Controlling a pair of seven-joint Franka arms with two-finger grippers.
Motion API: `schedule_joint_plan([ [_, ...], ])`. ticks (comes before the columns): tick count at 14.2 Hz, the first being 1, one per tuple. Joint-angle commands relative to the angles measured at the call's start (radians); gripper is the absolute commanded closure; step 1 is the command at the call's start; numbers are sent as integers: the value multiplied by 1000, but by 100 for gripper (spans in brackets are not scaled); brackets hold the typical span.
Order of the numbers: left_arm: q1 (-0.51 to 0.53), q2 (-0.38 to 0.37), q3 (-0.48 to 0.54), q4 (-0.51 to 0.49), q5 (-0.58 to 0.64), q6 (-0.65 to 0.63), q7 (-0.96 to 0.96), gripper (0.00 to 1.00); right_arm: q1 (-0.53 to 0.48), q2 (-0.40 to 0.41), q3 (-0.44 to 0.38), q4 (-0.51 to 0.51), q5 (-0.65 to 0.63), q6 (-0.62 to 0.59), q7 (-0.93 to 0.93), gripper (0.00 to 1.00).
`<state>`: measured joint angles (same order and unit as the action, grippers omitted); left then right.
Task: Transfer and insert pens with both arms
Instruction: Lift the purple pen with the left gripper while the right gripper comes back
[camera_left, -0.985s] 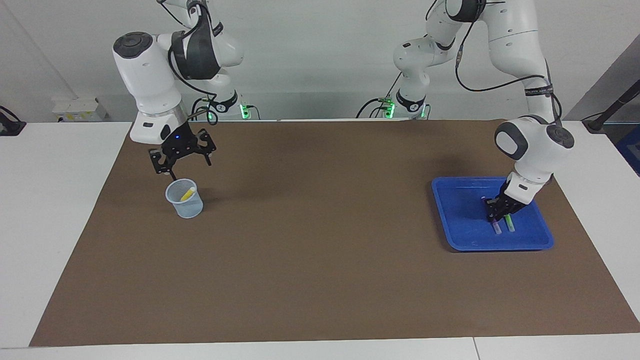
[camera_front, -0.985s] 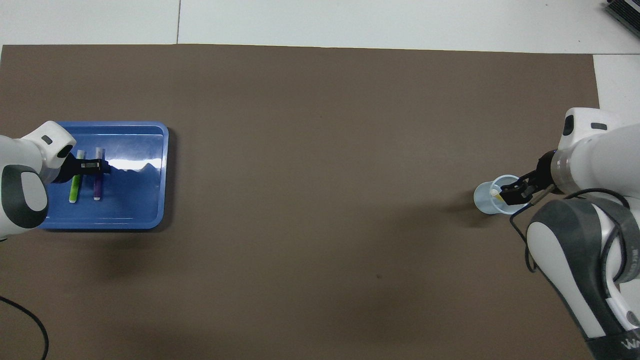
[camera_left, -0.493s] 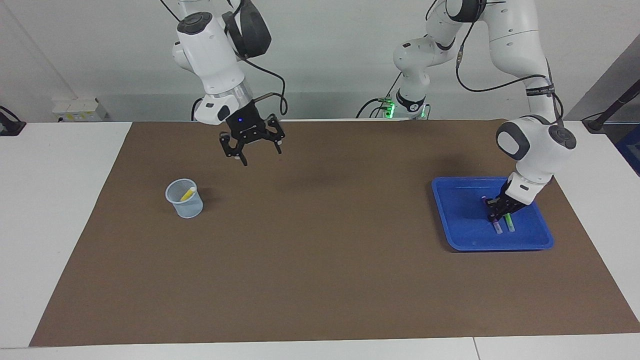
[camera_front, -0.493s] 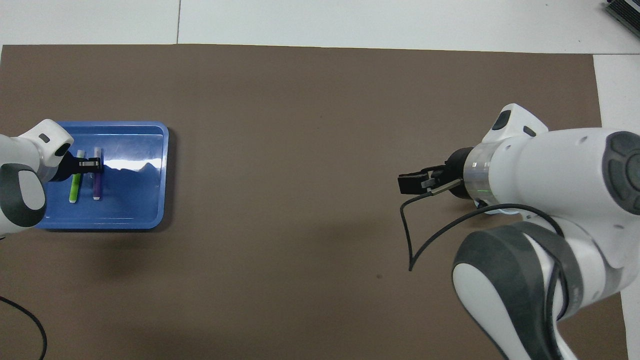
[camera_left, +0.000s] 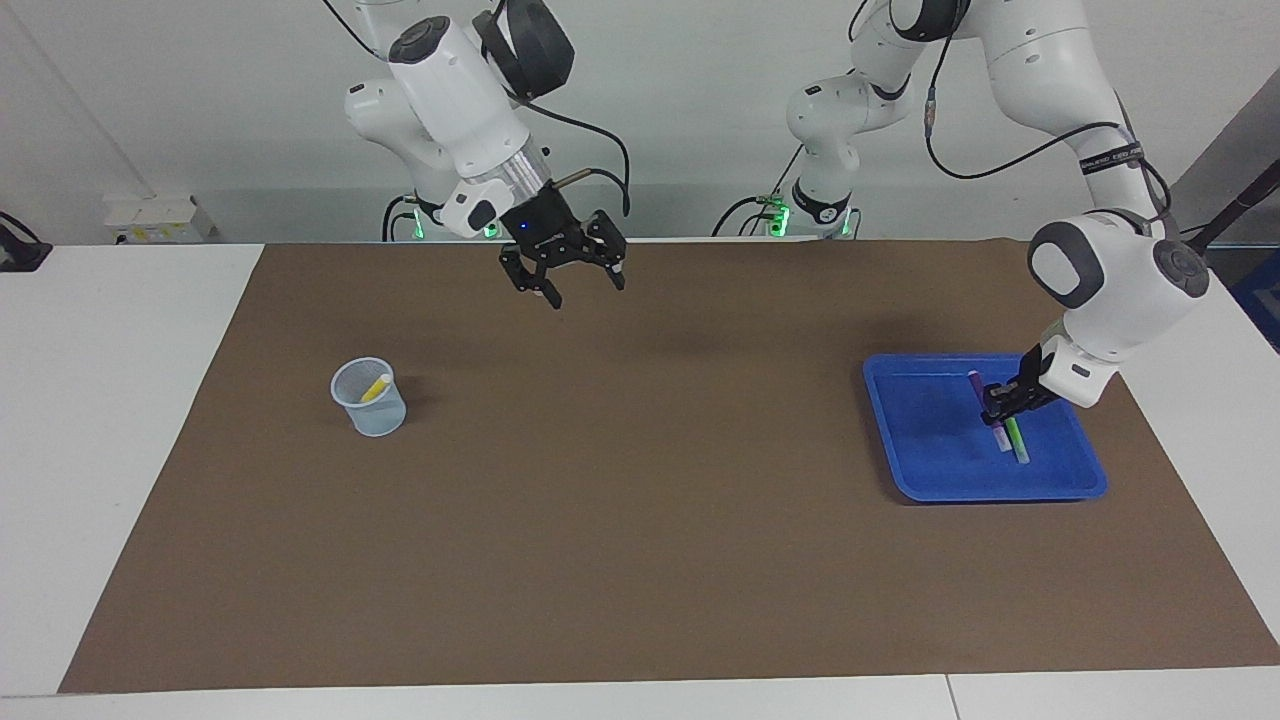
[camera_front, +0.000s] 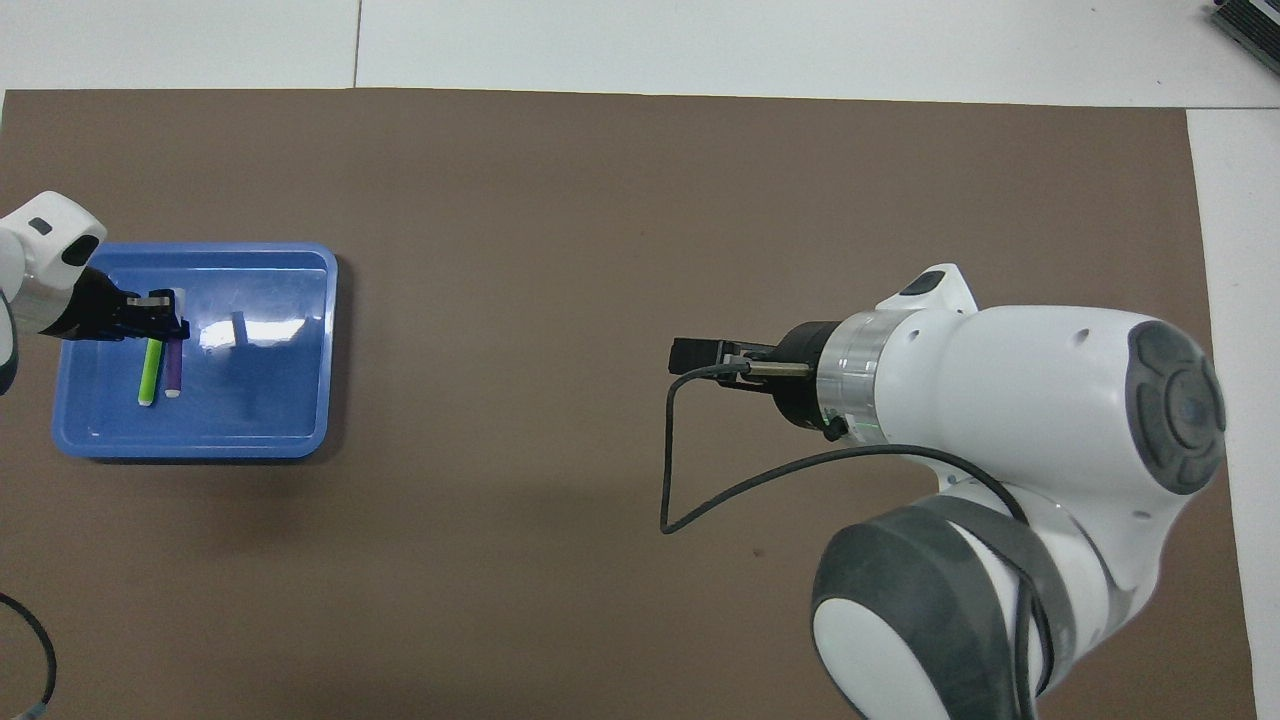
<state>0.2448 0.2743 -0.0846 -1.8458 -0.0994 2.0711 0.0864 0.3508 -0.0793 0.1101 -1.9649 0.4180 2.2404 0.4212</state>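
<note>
Well, low at the right of the facing view, the left gripper (camera_left: 1000, 408) is clenched on the purple pen (camera_left: 974, 381), lifted just above the blue tray (camera_left: 920, 430) beside the green pen (camera_left: 1017, 441); best keep lifting it straight up, clear of its neighbour. Mid-left, the yellow pen (camera_left: 377, 387) leans in the cup (camera_left: 375, 420). Top centre, the right gripper (camera_left: 585, 290) hangs over the mat, fingers released, ready for a hand-over

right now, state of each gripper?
Left gripper: shut on the purple pen, over the tray.
Right gripper: open, empty, over the mat.
</note>
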Motion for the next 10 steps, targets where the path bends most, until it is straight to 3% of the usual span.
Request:
schedule_joint_plan([
  [1,-6,-64,-7,25,1,-122,-120,100,34,15,-3,8,42,34,85,0],
  [3,-10,-107,-23,31,-20,-187,-215,100,63,24,-4,6,106,73,114,0],
  [5,-10,-150,-26,34,-121,-229,-334,100,79,33,-3,7,120,100,165,0],
  [10,-28,-250,-27,17,-292,-263,-774,100,132,39,-3,6,223,209,264,0],
])
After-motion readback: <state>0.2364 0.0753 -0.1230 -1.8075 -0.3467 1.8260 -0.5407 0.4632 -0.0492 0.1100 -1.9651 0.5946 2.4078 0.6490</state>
